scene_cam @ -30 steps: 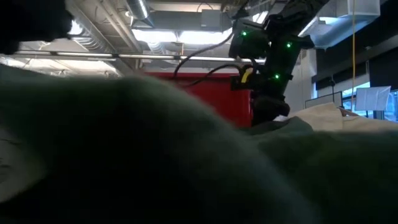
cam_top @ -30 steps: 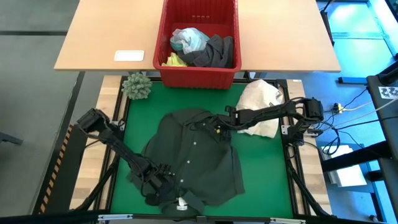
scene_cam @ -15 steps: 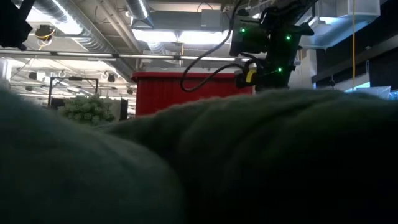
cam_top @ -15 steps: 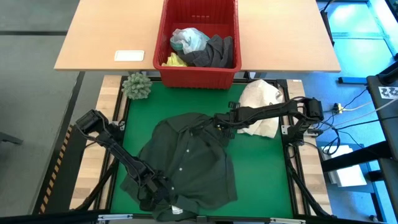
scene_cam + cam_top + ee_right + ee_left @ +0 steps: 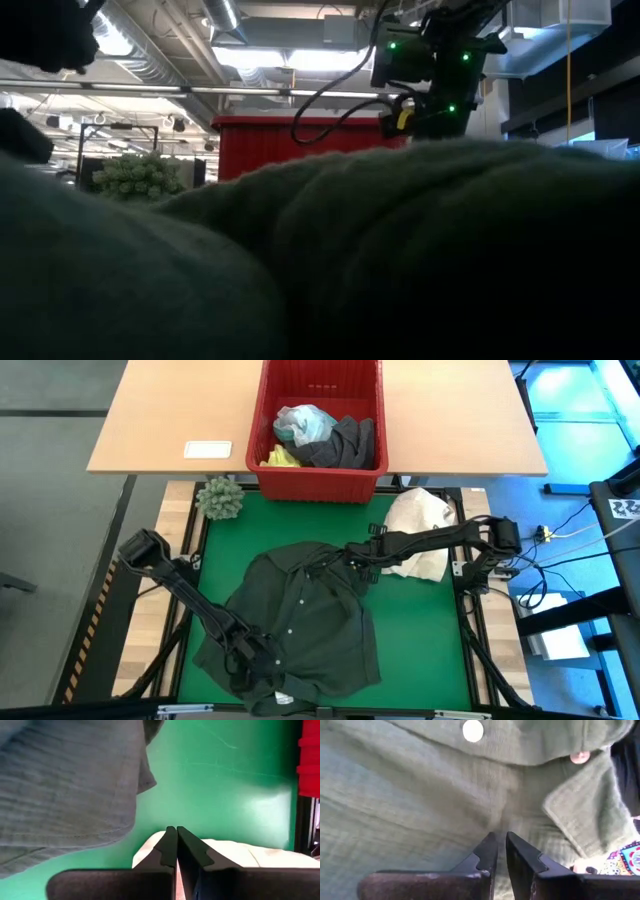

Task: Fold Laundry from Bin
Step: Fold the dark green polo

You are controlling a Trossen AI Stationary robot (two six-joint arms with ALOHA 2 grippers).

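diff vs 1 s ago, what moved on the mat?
The dark green shirt was dragged toward the near-left. The left gripper closed at its near hem. The right gripper, shut, stayed near the far edge. The red bin, white bundle and spiky ball stayed put.

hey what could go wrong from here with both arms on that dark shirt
1. The left gripper is pinching the dark green shirt near its collar edge; only a thin fold seems caught, so it may slip out when pulled.
2. The right gripper is shut at the shirt's far edge, and no cloth shows between its fingers, so it may pull away empty.
3. The cream bundle lies beside the right arm and could get dragged along.
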